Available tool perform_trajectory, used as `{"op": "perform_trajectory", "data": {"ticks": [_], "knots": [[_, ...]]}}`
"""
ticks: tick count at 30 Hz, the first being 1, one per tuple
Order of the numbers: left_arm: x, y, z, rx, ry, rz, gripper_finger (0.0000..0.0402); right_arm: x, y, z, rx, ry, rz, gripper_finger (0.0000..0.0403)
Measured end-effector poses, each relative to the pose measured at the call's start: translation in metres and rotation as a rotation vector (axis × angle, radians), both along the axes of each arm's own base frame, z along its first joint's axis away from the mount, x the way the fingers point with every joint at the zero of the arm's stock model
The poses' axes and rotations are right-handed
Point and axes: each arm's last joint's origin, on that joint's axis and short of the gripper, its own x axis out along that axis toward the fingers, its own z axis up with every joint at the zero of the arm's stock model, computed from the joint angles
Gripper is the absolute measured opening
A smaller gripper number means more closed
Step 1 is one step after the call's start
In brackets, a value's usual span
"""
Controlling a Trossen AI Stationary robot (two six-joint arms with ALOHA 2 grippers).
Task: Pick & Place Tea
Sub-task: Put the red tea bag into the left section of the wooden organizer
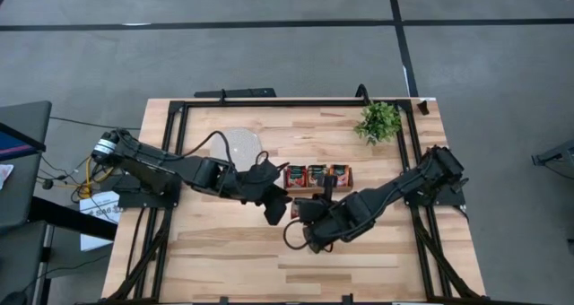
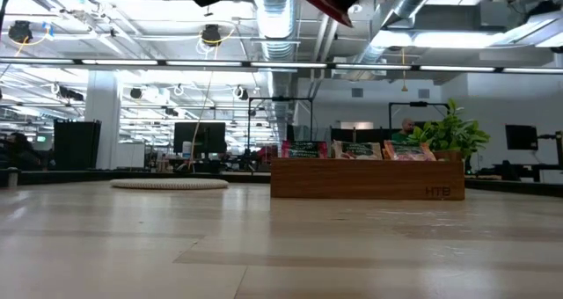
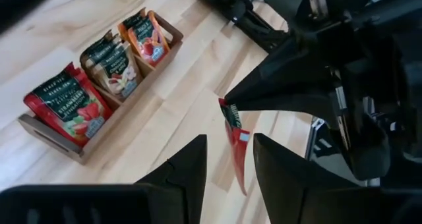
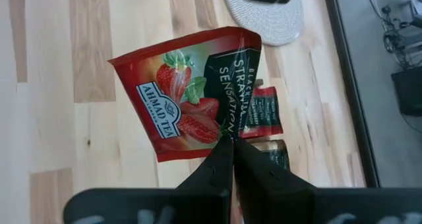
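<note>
A red tea sachet (image 4: 178, 92) with a strawberry picture and a dark band hangs above the table, and my right gripper (image 4: 231, 141) is shut on it. In the left wrist view the sachet (image 3: 236, 148) shows edge-on, hanging between and beyond the fingers of my open left gripper (image 3: 229, 138); no touch shows there. The two grippers meet over the table's middle, left (image 1: 273, 206) and right (image 1: 300, 222). The wooden tray (image 3: 53, 135) holds upright sachets in its three compartments. My right gripper pinches the sachet's edge at the end of its dark band (image 4: 232, 133) between its two fingertips. The fingers slant down from the table's right side. The sachet hangs below the fingertips (image 3: 231, 102), lifted clear of the table.
The tray (image 1: 318, 176) stands just beyond the grippers, toward the far edge. A round pale disc (image 1: 242, 146) lies to its left, and a small green plant (image 1: 378, 121) stands at the far right. A dark frame (image 1: 170, 117) runs along the table's edges.
</note>
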Motion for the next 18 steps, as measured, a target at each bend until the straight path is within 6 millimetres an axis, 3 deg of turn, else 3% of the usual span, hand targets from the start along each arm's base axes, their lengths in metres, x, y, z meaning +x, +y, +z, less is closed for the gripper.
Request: {"op": "perform_trajectory", "data": {"ticks": [18], "knots": [[0.004, -0.001, -0.002, -0.021, -0.021, 0.022, 0.0115, 0.011, -0.016, 0.017, 0.021, -0.043, -0.024, 0.0000]]}}
